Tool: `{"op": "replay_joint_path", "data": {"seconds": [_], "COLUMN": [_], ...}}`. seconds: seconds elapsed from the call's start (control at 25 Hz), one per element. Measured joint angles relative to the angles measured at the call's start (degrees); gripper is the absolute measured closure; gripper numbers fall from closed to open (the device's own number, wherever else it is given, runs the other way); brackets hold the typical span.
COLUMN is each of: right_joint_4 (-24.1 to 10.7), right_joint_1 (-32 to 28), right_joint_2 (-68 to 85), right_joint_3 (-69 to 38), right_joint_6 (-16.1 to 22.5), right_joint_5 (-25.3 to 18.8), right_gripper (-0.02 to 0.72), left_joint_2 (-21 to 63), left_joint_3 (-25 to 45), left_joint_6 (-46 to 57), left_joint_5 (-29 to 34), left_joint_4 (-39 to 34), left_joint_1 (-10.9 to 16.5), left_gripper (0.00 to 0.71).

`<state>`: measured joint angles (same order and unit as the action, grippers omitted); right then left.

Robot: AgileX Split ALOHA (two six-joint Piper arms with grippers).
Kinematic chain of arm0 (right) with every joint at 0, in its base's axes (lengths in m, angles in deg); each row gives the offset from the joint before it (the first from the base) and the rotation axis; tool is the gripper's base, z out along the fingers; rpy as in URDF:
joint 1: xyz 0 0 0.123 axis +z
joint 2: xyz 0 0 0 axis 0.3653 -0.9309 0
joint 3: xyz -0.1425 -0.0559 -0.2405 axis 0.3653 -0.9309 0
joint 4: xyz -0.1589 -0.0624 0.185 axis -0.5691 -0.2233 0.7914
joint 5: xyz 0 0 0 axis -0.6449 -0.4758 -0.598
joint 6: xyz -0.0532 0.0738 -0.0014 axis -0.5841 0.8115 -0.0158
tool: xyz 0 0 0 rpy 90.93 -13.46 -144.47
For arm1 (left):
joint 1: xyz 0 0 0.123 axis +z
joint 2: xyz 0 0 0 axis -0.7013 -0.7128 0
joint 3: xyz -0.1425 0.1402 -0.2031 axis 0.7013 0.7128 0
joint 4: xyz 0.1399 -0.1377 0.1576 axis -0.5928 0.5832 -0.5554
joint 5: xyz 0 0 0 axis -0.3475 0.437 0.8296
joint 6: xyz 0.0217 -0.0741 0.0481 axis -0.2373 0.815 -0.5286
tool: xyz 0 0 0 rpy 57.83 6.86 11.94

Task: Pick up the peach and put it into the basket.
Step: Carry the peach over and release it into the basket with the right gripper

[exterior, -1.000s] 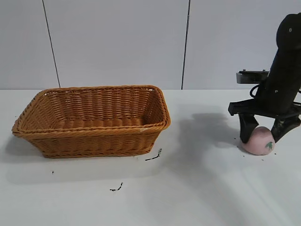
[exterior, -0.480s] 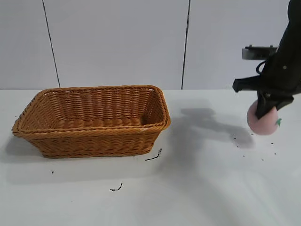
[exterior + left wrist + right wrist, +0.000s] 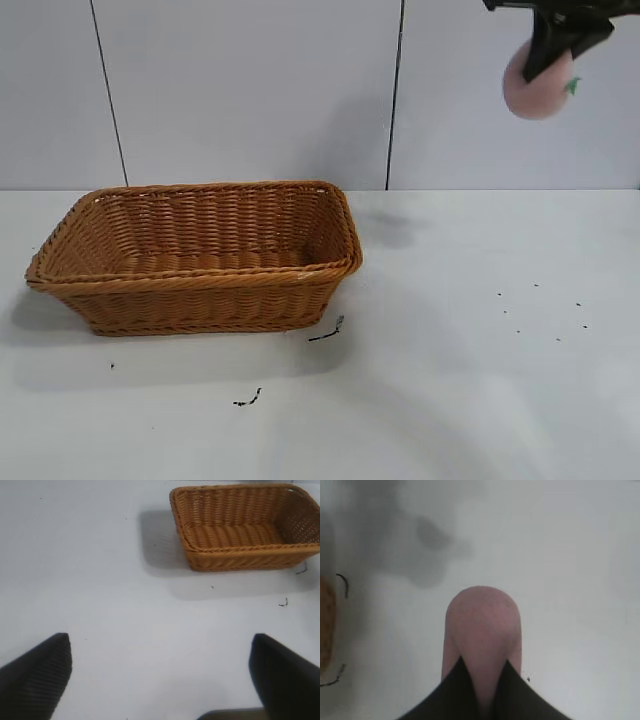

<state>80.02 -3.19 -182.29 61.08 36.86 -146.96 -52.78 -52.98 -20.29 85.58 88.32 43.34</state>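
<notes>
Jaws of the right gripper (image 3: pixel 548 45) clench the peach (image 3: pixel 538 88) high above the white table (image 3: pixel 450 400).

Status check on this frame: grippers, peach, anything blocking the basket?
Right gripper shut on peach, high above table. Left gripper open, parked. Basket empty, path unobstructed.

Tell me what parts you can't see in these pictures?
- Right arm: cut off by the exterior view's top edge; only the right gripper holding the peach shows.
- Peach's near side: covered by the fingers in the right wrist view.
- Basket: cut off at that view's edge.
- Left gripper: outside the exterior view.
</notes>
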Motion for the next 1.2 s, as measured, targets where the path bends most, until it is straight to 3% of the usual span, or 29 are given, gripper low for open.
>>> {"op": "replay_joint_path", "data": {"seconds": [0.4, 0.72, 0.88, 1.0, 1.12, 1.2], "right_joint_4": [0.8, 0.6, 1.5, 1.6, 1.6, 1.6], "right_joint_1": [15.4, 16.3, 16.3, 16.3, 16.3, 16.3], "right_joint_2": [-7.5, -19.2, -22.9, -23.7, -23.7, -23.7], "right_joint_3": [1.7, 1.7, 1.7, 1.7, 1.9, 3.1], "right_joint_6": [0.0, 0.0, 0.0, 0.0, 0.0, -0.1], "right_joint_5": [6.6, 12.4, 13.3, 13.3, 13.2, 12.3], "right_gripper": [0.714, 0.714, 0.703, 0.573, 0.267, 0.109], "left_joint_2": [0.0, 0.0, 0.0, 0.0, 0.0, 0.0], "left_joint_3": [0.0, 0.0, 0.0, 0.0, 0.0, 0.0], "left_joint_6": [0.0, 0.0, 0.0, 0.0, 0.0, 0.0], "left_joint_5": [0.0, 0.0, 0.0, 0.0, 0.0, 0.0], "left_joint_4": [0.0, 0.0, 0.0, 0.0, 0.0, 0.0], "left_joint_1": [0.0, 0.0, 0.0, 0.0, 0.0, 0.0], "left_gripper": [0.017, 0.017, 0.017, 0.017, 0.017, 0.017]}}
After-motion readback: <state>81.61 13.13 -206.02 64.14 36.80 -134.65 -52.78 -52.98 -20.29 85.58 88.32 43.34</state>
